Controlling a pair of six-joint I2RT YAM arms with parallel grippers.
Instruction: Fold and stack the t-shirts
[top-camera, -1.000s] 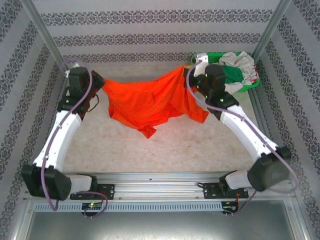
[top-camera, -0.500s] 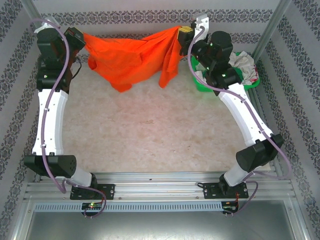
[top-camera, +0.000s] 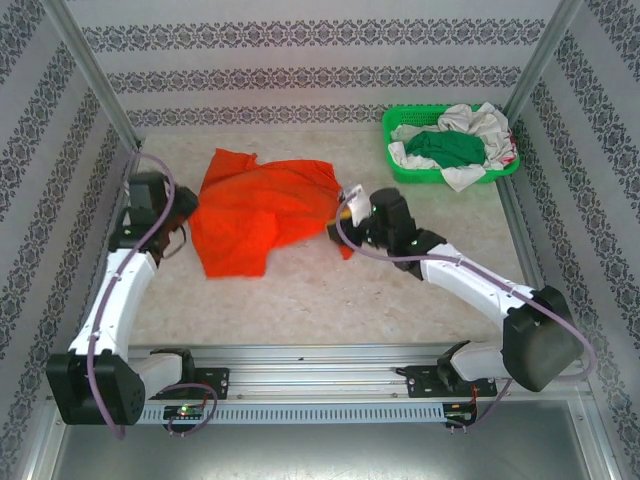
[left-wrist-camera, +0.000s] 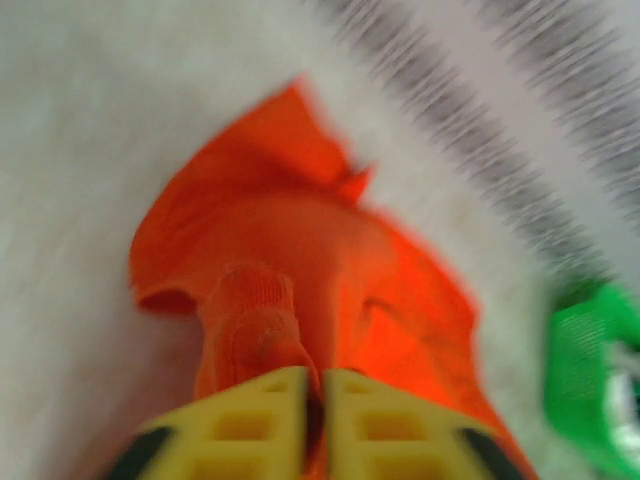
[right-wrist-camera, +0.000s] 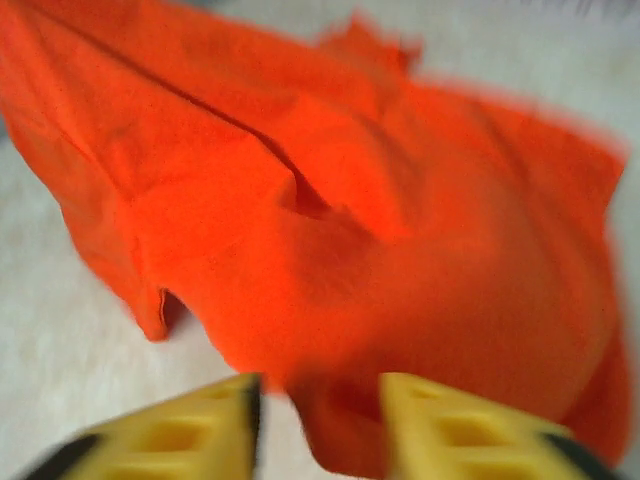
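Observation:
The orange-red t-shirt lies crumpled on the table left of centre. At its left edge, my left gripper has its yellow fingers almost together on a bunched fold of the shirt; the left wrist view shows the gripper with cloth in the thin gap. My right gripper is at the shirt's right edge. In the right wrist view this gripper stands open, a loose corner of the shirt lying between its spread fingers. A dark green t-shirt and a white one sit in the basket.
The green plastic basket stands at the back right corner and appears as a blur at the right of the left wrist view. Patterned walls close in the table on three sides. Bare tabletop lies in front of the shirt.
Both arms came down from holding the shirt stretched high at the back. The shirt now rests on the table and the right gripper has opened.

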